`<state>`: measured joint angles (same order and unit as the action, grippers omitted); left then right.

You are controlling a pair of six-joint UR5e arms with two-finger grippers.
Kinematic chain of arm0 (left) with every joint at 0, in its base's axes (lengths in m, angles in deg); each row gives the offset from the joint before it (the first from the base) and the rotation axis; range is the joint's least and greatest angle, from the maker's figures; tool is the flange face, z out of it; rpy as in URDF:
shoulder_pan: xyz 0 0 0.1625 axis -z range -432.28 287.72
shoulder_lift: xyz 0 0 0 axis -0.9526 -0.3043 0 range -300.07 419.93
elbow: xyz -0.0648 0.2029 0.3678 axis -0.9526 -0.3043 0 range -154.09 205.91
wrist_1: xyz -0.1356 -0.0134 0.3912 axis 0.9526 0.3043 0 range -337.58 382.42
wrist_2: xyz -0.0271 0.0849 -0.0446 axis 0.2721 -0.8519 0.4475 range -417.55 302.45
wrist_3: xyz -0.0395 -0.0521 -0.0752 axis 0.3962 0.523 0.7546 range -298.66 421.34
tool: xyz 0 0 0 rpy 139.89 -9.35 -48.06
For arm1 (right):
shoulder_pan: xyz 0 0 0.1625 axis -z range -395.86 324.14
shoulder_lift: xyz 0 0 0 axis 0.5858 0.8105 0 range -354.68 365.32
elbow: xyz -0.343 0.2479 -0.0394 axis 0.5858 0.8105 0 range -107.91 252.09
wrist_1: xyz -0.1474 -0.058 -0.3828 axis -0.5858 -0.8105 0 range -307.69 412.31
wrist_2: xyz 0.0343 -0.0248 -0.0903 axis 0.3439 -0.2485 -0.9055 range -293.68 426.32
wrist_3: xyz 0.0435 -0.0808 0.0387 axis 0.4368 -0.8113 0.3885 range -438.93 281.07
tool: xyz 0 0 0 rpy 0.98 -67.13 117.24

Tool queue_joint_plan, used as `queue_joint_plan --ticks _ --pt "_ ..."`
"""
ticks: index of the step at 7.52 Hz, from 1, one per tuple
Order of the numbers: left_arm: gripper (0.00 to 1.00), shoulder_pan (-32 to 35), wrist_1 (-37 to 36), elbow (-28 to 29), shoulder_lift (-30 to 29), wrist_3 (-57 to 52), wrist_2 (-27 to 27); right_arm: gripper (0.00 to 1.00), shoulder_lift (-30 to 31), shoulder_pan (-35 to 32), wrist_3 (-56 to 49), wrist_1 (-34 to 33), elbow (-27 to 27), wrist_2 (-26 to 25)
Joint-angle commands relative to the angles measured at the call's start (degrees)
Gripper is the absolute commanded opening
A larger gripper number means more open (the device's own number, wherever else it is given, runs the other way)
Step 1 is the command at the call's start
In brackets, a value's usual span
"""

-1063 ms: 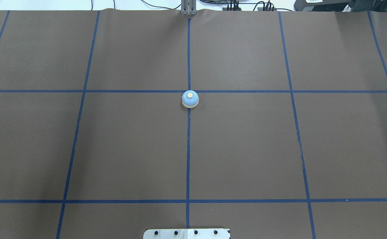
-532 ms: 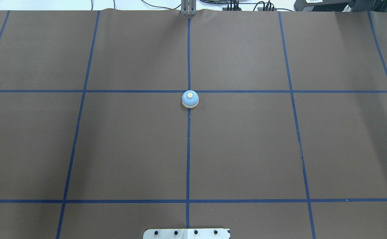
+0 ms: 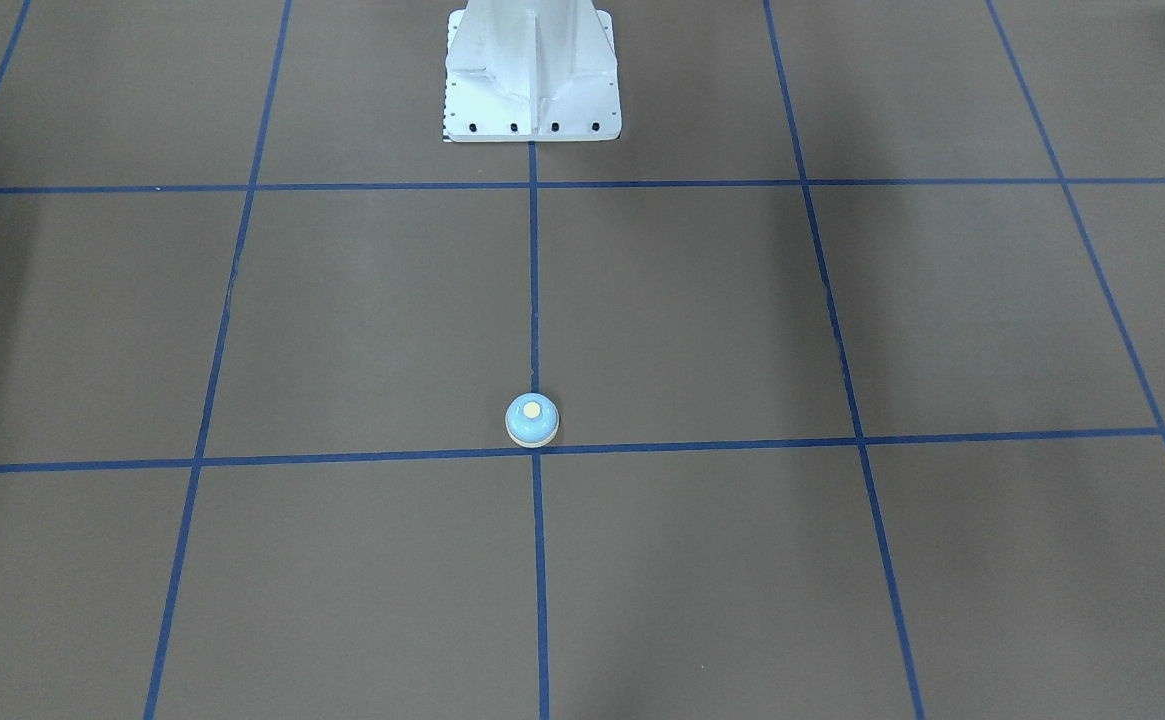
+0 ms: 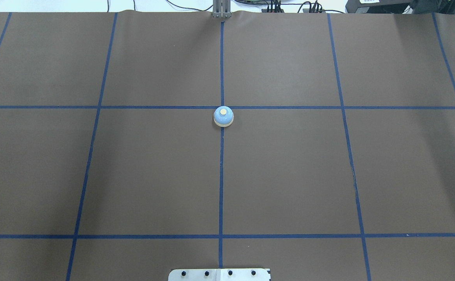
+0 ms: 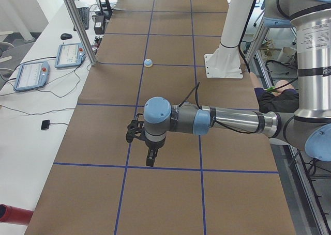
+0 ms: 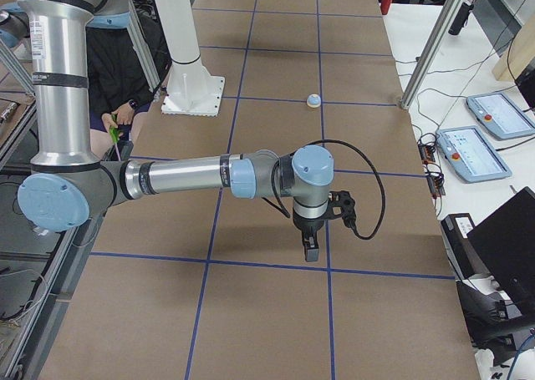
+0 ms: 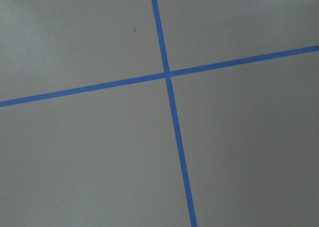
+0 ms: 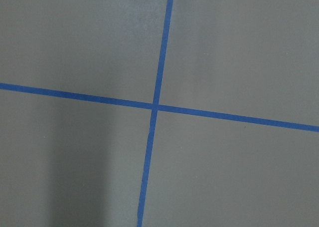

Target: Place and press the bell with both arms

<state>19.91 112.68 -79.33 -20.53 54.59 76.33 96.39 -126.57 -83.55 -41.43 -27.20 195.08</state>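
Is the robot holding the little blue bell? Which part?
No. The bell sits alone on the table; the left gripper and right gripper hang far from it, with nothing seen in them.

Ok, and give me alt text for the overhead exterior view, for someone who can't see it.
A small light-blue bell with a cream button sits upright near the middle of a brown table, on the central blue tape line just below a crossing of the taped grid. A white bolted plate shows at the bottom edge.
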Motion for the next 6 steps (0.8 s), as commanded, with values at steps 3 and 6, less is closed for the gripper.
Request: queue_joint_plan --ticks 3,6 --pt "1.0 0.0 0.0 0.46 0.47 0.07 -0.11 1.0 0.78 0.18 -0.04 0.13 -0.03 4.37" --pt "1.0 0.0 0.0 0.64 0.47 0.07 -0.11 1.0 1.91 0.27 -0.65 2.92 0.14 4.83"
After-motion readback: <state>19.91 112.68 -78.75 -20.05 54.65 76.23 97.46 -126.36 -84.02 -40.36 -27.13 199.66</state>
